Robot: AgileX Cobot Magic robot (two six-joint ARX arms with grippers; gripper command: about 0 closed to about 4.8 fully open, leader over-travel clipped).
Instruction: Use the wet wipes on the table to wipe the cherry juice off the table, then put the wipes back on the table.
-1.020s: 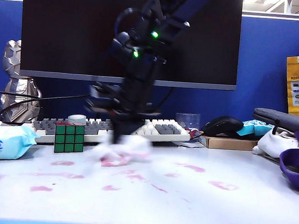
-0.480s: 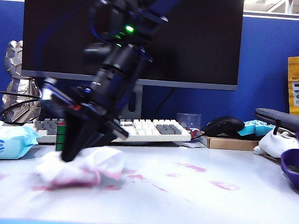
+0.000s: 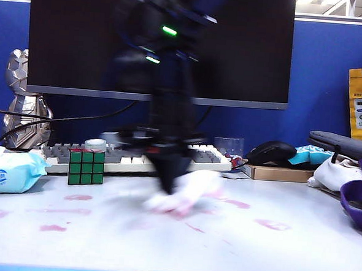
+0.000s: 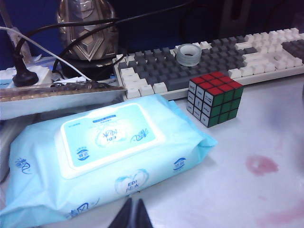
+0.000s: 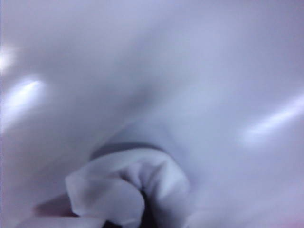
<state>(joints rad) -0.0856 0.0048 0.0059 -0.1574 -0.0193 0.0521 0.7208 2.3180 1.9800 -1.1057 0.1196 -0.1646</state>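
My right gripper (image 3: 169,183) points down at the middle of the table (image 3: 308,260), blurred by motion, and is shut on the wet wipes (image 3: 190,191), which press on the surface. In the right wrist view the bunched white wet wipes (image 5: 126,187) wrap the dark jaws of the right gripper (image 5: 142,211) over the pale table (image 5: 190,71). Cherry juice smears lie at the left (image 3: 77,197), front left (image 3: 52,228) and right (image 3: 271,224); one blotch (image 4: 261,165) shows in the left wrist view. My left gripper (image 4: 134,210) is shut and empty beside the blue packet.
A light-blue wipes packet (image 3: 7,169) (image 4: 104,152) and a Rubik's cube (image 3: 84,166) (image 4: 214,98) sit at the left. A keyboard (image 3: 130,157), tape roll (image 4: 189,53), monitor, silver figurine (image 3: 20,101) and mouse (image 3: 269,152) line the back. A white and purple bundle (image 3: 350,183) lies at the right.
The right gripper swept the wipes to the front left, then back right to the table's middle. The smears in the middle have faded. The left gripper has not moved.
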